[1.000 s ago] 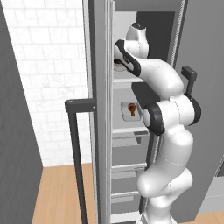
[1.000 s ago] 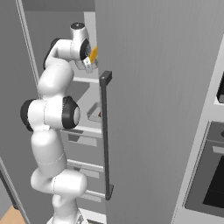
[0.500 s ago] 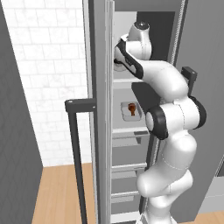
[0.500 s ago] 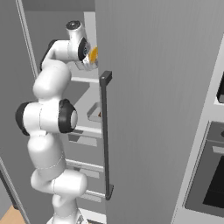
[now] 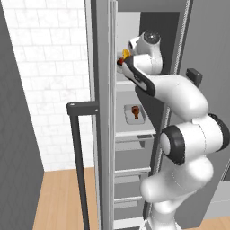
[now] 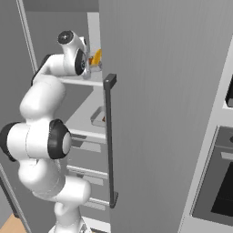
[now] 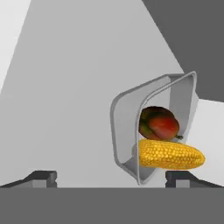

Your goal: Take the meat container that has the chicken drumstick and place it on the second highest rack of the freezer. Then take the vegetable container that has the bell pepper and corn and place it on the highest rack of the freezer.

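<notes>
The freezer (image 5: 104,67) stands open. On its highest rack (image 6: 86,81) lies the vegetable container (image 7: 151,127). Inside it, the corn (image 7: 170,154) sits at 6 o'clock of the bell pepper (image 7: 158,123). The gripper (image 7: 111,177) is spread wide, gripping nothing. The chicken drumstick (image 5: 135,111) rests on the second highest rack (image 5: 134,133).
</notes>
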Motion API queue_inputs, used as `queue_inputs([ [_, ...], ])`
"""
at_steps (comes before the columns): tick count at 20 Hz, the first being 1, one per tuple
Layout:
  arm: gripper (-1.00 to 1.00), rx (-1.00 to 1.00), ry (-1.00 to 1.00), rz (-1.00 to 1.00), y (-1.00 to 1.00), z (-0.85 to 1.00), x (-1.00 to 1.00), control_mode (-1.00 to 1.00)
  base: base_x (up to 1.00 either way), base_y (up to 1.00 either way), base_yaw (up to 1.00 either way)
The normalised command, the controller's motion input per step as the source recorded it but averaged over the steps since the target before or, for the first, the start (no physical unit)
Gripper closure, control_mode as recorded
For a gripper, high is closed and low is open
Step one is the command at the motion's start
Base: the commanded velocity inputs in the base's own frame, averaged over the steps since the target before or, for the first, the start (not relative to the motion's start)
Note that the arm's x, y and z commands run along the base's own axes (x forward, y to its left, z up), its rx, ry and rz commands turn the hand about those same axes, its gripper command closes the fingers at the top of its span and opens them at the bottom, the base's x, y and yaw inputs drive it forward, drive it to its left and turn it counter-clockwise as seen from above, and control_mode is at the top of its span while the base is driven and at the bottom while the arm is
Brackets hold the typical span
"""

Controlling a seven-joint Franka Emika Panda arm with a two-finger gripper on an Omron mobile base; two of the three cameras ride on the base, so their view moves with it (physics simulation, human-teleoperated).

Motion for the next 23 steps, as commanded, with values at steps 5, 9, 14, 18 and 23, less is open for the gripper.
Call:
queue_inputs([
  [5,-1.00,0.03,0.00,0.00,0.00,0.42,-0.75,-1.00,0.00,0.00,0.00],
  [9,-1.00,0.05,0.00,0.00,-0.03,0.35,-1.00,-1.00,0.00,0.00,0.00],
  [14,-1.00,0.03,0.00,0.03,-0.11,0.26,-1.00,-1.00,0.00,0.00,0.00],
  [18,-1.00,0.00,0.00,0.00,0.00,0.01,-1.00,-1.00,0.00,0.00,0.00],
  [23,-1.00,0.01,0.00,0.00,-0.01,0.00,-1.00,-1.00,0.00,0.00,0.00],
])
